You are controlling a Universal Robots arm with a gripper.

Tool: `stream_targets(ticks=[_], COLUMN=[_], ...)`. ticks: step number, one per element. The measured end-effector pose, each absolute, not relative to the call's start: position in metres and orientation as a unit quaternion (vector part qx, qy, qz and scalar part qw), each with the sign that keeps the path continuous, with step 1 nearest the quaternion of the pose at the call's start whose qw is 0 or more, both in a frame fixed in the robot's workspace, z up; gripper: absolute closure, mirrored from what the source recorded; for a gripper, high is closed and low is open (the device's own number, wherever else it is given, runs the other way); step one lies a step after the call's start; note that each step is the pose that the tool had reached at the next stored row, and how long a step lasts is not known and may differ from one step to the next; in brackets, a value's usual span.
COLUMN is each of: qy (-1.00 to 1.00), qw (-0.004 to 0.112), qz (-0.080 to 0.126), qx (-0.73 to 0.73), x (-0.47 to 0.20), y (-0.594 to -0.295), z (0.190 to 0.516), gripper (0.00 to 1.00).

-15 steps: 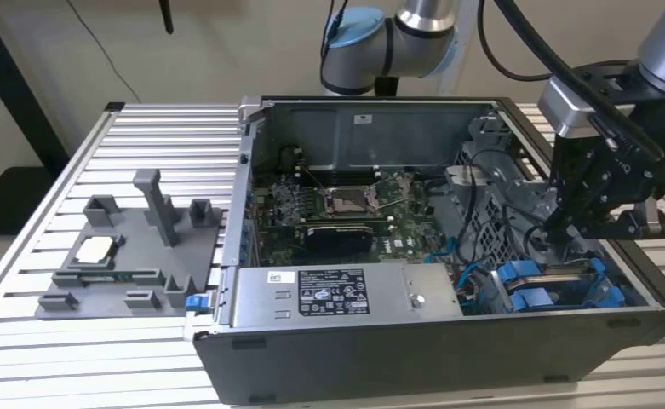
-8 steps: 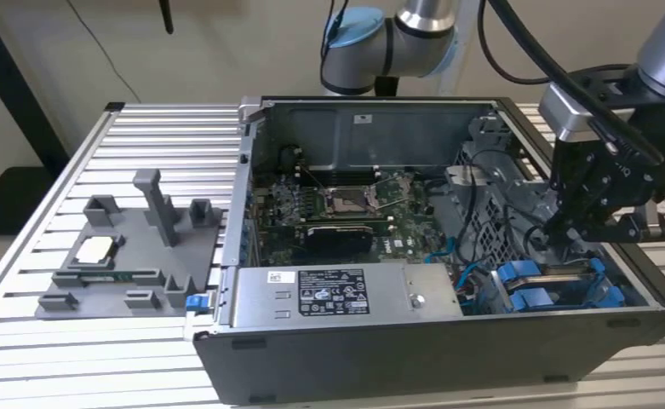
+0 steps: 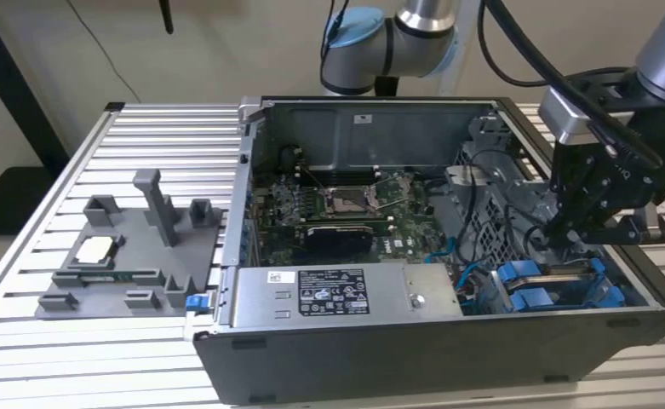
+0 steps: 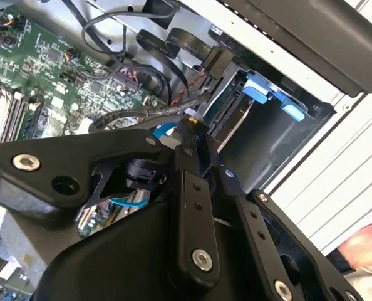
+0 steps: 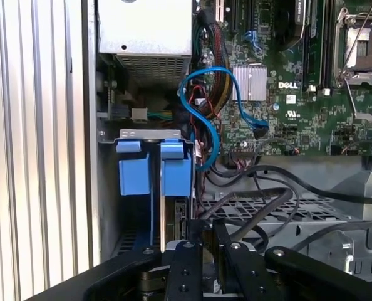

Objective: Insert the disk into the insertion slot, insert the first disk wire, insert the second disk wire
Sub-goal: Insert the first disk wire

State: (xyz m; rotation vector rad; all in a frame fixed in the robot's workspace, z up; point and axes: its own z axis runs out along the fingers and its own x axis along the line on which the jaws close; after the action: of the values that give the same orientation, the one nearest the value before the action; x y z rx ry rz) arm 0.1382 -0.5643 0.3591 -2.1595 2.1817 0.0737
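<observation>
First wrist view shows the disk [image 5: 176, 177] seated just ahead of the gripper [image 5: 208, 231], jaws pressed together, so wiring seems in hand, needing fine alignment.

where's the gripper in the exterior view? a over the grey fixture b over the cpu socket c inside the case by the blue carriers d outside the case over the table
c: the gripper hangs inside the case just above the blue carriers, at the exterior view's right.
</observation>
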Motion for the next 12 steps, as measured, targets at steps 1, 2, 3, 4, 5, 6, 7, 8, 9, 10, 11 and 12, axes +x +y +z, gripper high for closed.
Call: stream_targets(ticks=[1,2,3,4,5,6,7,8,9,10,11,12], qy=[0.710,0.710,0.710,0.710,0.710,0.710,0.710,0.710,0.710,0.710,0.710,0.710], qw=[0.035,0.034,0.032,0.031,0.029,0.027,0.023,0.020,0.017,0.016,0.015,0.014], qz=[0.023,0.022,0.021,0.019,0.018,0.015,0.011,0.008,0.006,0.004,0.003,0.003], qx=[-0.703,-0.703,-0.703,-0.703,-0.703,-0.703,-0.703,-0.703,-0.703,-0.704,-0.704,-0.704], x=[0.1383,0.1384,0.1386,0.1389,0.1393,0.1396,0.1398,0.1401,0.1402,0.1403,0.1405,0.1408], y=[-0.5643,-0.5644,-0.5643,-0.5644,-0.5645,-0.5646,-0.5648,-0.5650,-0.5652,-0.5654,-0.5654,-0.5654], z=[0.3585,0.3580,0.3579,0.3578,0.3578,0.3578,0.3578,0.3578,0.3576,0.3573,0.3567,0.3558], gripper=[0.81,0.81,0.81,0.81,0.81,0.81,0.81,0.81,0.81,0.81,0.81,0.81])
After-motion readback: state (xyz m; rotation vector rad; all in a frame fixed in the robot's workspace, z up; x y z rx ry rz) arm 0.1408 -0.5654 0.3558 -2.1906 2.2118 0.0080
